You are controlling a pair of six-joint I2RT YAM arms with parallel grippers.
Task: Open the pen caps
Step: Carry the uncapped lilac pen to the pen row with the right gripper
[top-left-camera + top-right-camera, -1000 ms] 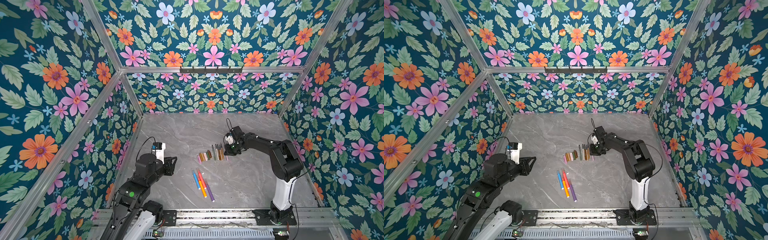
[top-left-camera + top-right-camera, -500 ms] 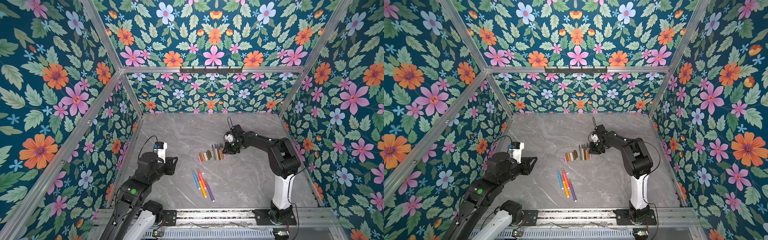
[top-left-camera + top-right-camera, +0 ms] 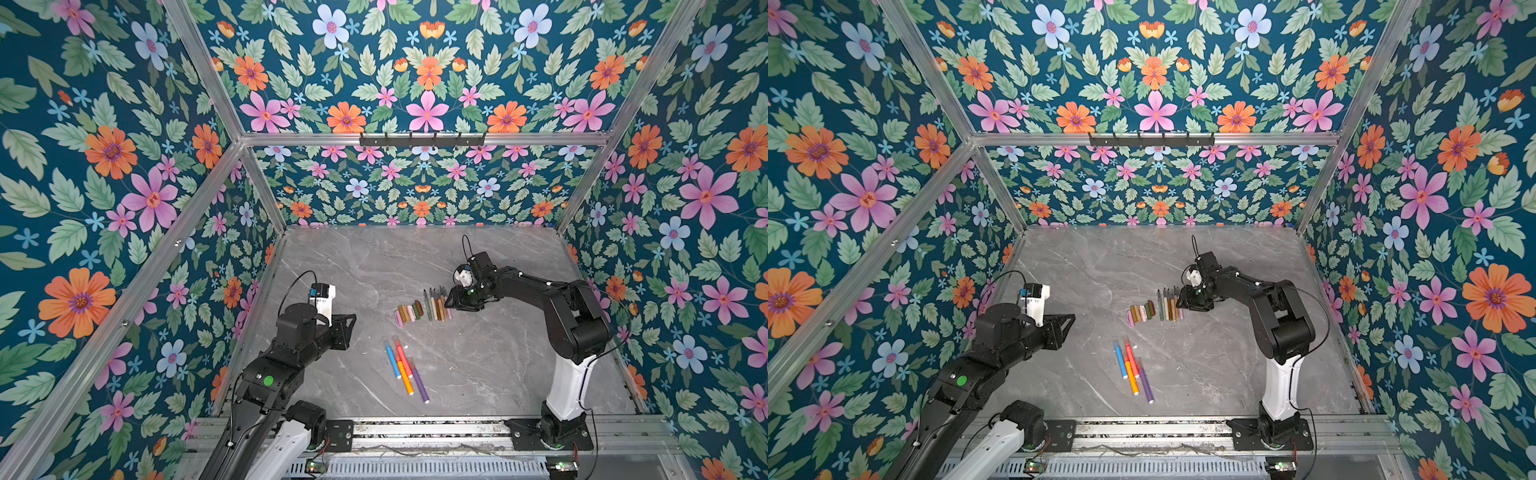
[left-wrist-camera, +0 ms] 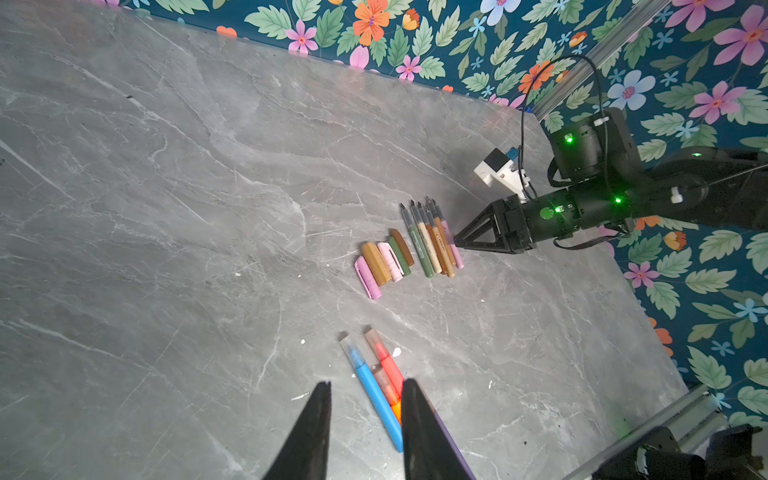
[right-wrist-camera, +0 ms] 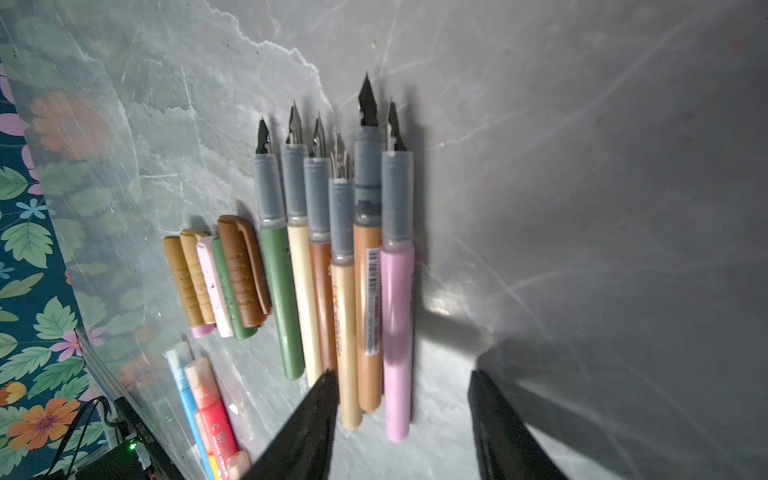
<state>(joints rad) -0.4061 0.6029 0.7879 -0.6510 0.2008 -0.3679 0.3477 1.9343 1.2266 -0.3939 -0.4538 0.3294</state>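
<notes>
Several pen caps [image 3: 409, 311] [image 3: 1140, 311] [image 4: 384, 264] [image 5: 220, 278] in pink, tan, brown and olive lie side by side on the grey table. Beside them lies a row of uncapped pens [image 3: 436, 305] [image 3: 1169, 307] [image 4: 432, 241] [image 5: 332, 270] with bare nibs. My right gripper [image 5: 401, 378] [image 3: 449, 303] [image 3: 1179, 303] stands open at the right end of that row. The pink pen [image 5: 397, 332] lies loose on the table under its gap. My left gripper [image 4: 368, 384] [image 3: 349, 322] [image 3: 1069, 322] hovers above the table, narrowly open and holding nothing.
Blue, red, orange and purple capped markers [image 3: 405, 365] [image 3: 1133, 370] [image 4: 376, 390] lie together nearer the front, below the left gripper's fingers in its wrist view. Flowered walls close in the table on three sides. A metal rail [image 3: 415, 428] runs along the front.
My right gripper's jaws have spread apart from shut. The left arm has barely moved.
</notes>
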